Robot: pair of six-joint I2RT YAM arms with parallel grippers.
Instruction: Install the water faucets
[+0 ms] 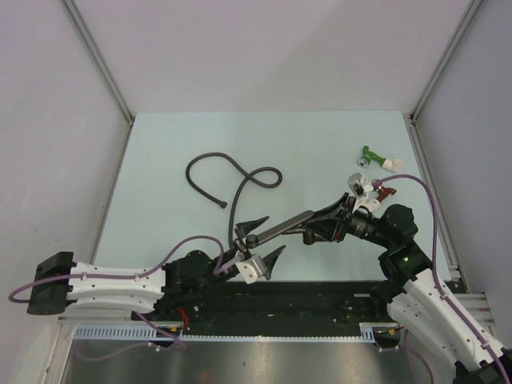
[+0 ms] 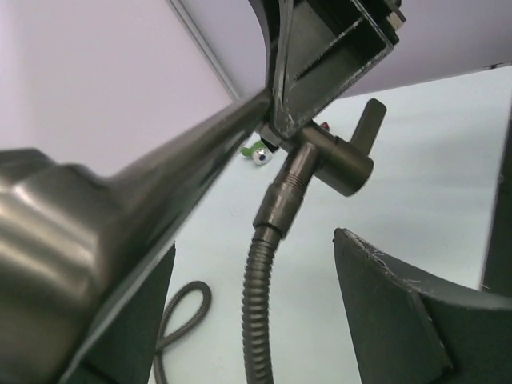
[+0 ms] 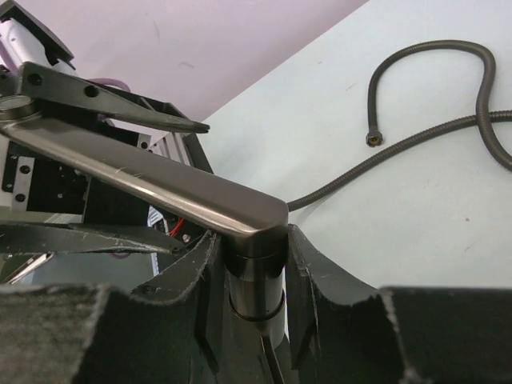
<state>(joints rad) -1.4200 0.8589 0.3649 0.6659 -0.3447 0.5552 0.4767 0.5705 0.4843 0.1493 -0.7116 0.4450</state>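
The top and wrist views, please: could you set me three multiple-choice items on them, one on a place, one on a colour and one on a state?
1. Where does the green fitting lie?
A) at the far right of the table
B) beside the left arm's base
C) in a claw
2. What colour is the hose?
A) white
B) red
C) dark grey-black
3. Which claw grips the faucet?
A) left
B) right
C) neither
Key: 1 A, it lies near the right wall. 2 C, it is dark wherever it shows. 3 B, the right claw is closed on the faucet's body, while the left claw stands open.
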